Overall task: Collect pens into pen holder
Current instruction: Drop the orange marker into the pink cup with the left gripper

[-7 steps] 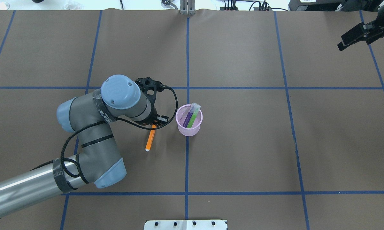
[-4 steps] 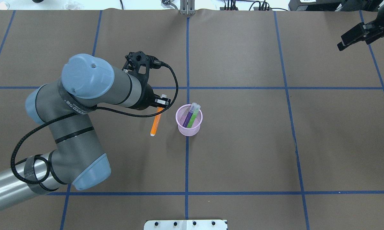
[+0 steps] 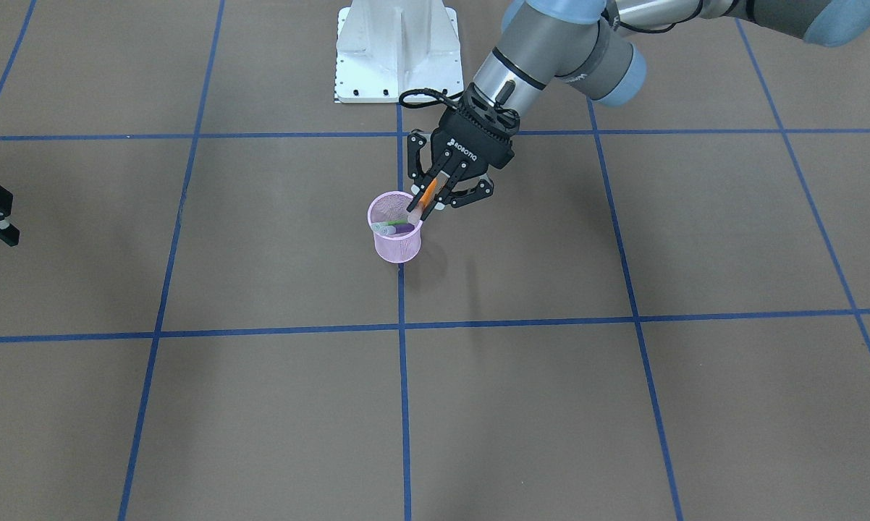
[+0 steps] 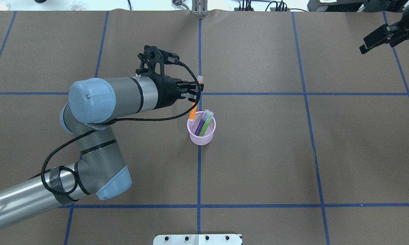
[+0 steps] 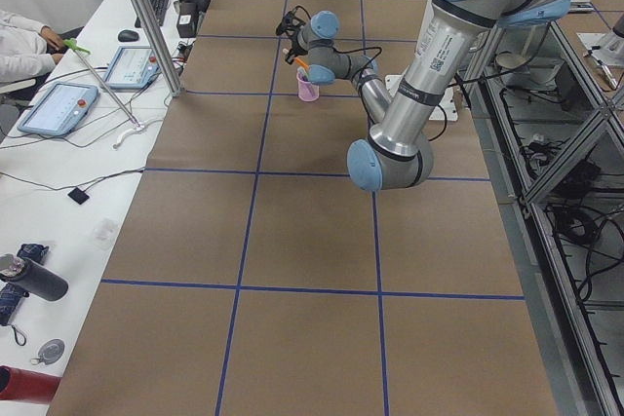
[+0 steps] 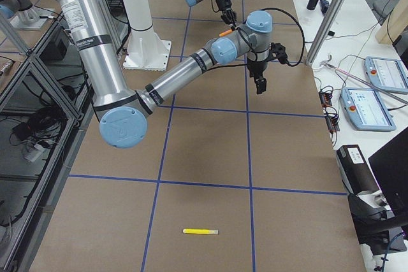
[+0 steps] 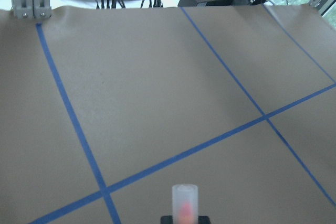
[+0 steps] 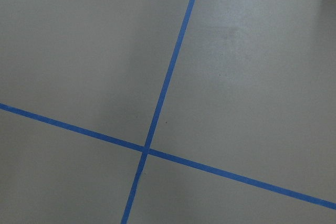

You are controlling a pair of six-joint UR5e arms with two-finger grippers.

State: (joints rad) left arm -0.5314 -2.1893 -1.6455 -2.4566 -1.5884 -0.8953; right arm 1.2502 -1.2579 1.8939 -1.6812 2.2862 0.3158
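Above the pink pen holder (image 3: pixel 395 244), left pincer (image 3: pixel 426 207) with ROBOTIQ lettering (image 3: pixel 462 149), tight around the orange pen (image 3: pixel 428 190).

My table (image 4: pixel 259 163) is wearing brown paper (image 4: pixel 361 153) crossed by blue tape lines (image 4: pixel 252 93). The pink mesh pen holder (image 4: pixel 201 139) is standing upright on one line, and a yellow stick (image 6: pixel 201 231) is lying alone (toward my right end).

Left arm (image 4: pixel 105 98) reaches from the near left edge of the table (image 4: pixel 259 163) to its middle, forearm level. Left gripper (image 4: pixel 193 92) clamped on the tilted orange pen (image 4: pixel 192 114). Right gripper (image 4: pixel 374 41) hangs over the far right corner; finger spacing unreadable.
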